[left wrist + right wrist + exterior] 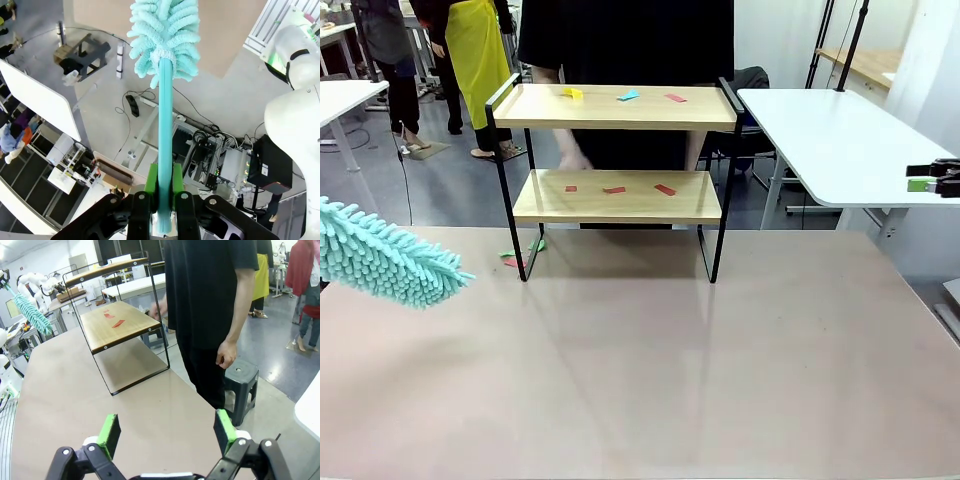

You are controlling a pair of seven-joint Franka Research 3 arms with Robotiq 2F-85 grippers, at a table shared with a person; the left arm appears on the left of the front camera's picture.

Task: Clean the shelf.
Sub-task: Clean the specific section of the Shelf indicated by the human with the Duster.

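Clean-up at the shelf: the two-tier rack stands on its four black legs at the far middle of the surface, with a person in a black top close behind it. Coloured scraps litter both boards. On the top one lie a yellow scrap, a blue scrap and a red scrap. On the lower one lie three red scraps. More bits, green and red, sit on the surface beside the shelf's front leg on the robot's left.

At the left, the left jaws are clenched on the teal handle of a fluffy duster, with green pads pressed to either side of it. The duster's head hangs in the air above the surface, tip tilted downward toward the shelf and well apart from it.

Off to the shelf's right, the right jaws stand released, spread wide and grasping nothing, their pads aimed across the surface toward the shelf's end. One hand of the person hangs at the side. The other is a blur behind the shelf, between the boards.
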